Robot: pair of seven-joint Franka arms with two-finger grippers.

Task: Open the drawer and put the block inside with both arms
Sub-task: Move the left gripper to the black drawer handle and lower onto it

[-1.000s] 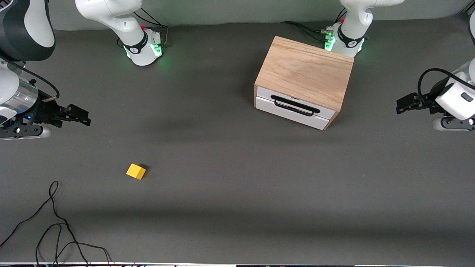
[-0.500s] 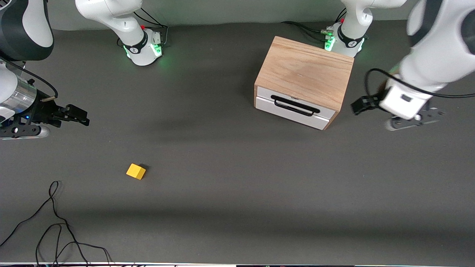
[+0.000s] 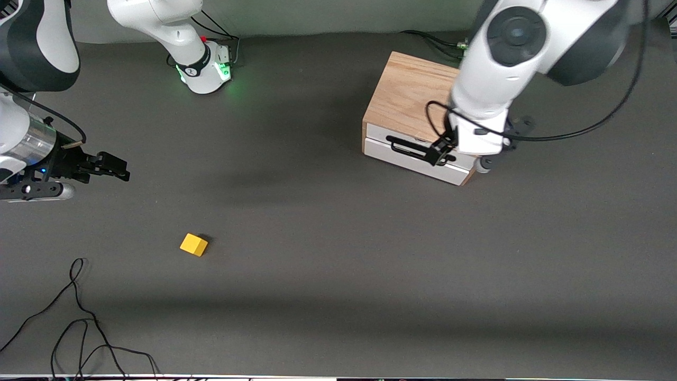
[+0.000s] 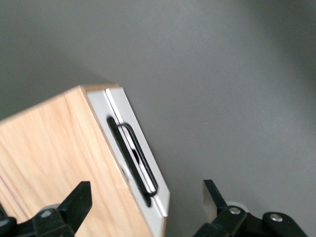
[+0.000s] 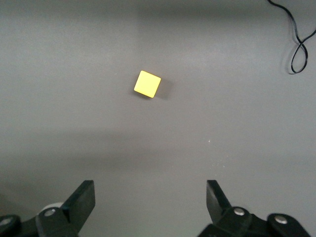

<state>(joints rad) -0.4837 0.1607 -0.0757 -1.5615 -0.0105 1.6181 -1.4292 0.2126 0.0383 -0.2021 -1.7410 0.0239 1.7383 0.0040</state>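
Light-oak wooden box's white-fronted drawer (image 3: 415, 156) is shut; note the left hand (image 3: 440, 153), released, over its black wire handle (image 4: 133, 158). The right hand (image 3: 113, 165) waits spread wide; the small yellow cube block (image 3: 193, 245) sits on the grey table (image 3: 338, 275).

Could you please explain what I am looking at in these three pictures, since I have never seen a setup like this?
Two white robot arms work at a grey table. One picture looks down from a high camera facing them; the other two come from cameras on each arm's wrist. On the table stand a wooden box with a shut drawer, a small yellow block and a loose black cable. The left gripper hangs open over the drawer's black handle. The right gripper waits open at its end of the table. Nothing is held.
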